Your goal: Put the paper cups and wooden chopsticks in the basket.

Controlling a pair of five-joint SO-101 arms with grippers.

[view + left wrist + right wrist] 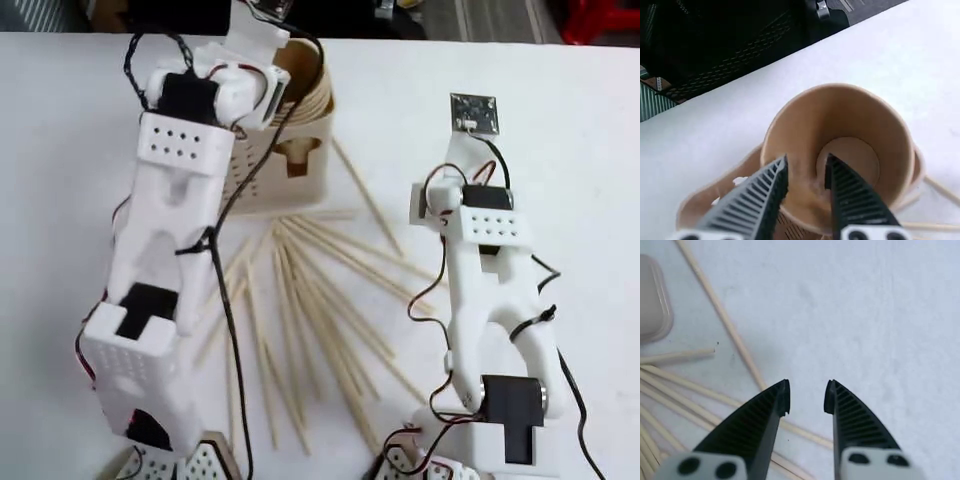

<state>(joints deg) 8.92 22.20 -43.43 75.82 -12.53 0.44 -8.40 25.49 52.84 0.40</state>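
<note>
"Hovering over the basket (300, 195), is it, that left end effector (807, 165)?"
"Yes, its fingers are slightly parted above the mouth of the paper cup (860, 120) standing in the basket."
"And the right end effector (806, 397)?"
"Spread too, gripping nothing, over the table (880, 315). The wooden chopsticks (310, 300) lie scattered between the arms, just beside the basket."

Bright, even light from overhead in all 3 views. White table (880, 300) ahead of my right gripper (806, 397) is near washed out w/ mild glare. Chopsticks (726, 325) beside it cast only thin, soft shadows. Paper cup (850, 125) under my left gripper (806, 167) evenly lit inside; room (715, 40) beyond the table edge v. dark.
</note>
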